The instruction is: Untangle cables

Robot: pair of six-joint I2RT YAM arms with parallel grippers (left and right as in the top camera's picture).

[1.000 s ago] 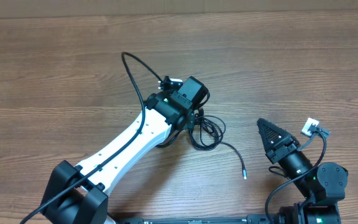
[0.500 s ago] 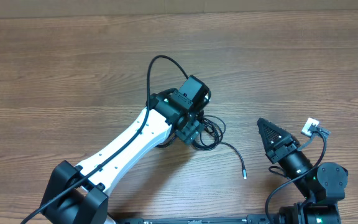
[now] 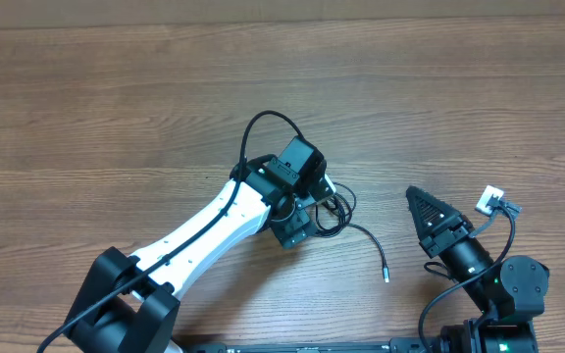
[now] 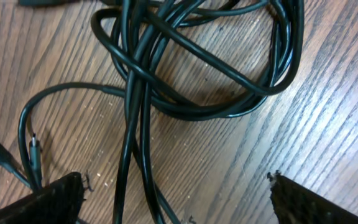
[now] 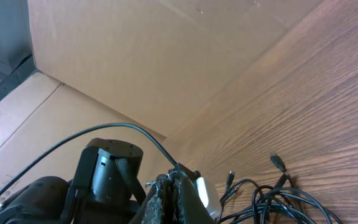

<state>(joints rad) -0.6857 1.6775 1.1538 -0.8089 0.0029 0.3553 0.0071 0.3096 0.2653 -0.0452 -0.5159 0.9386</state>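
Note:
The cables lie as a knot of thin black loops on the wooden table, and one loose end trails to a small plug. My left gripper hangs right over the knot, pointing down. In the left wrist view the cables lie across the top and left. There my left gripper is open, its fingertips wide apart astride two strands, gripping nothing. My right gripper is shut and empty, right of the knot. In the right wrist view its closed tips point toward the cables.
A cardboard wall stands along the table's far side. The left arm's own thick black wire arches above its wrist. A white connector sits on the right arm.
My left gripper has shifted toward the near edge and come down over the knot, its own wire loop swinging right. The right arm has not moved.

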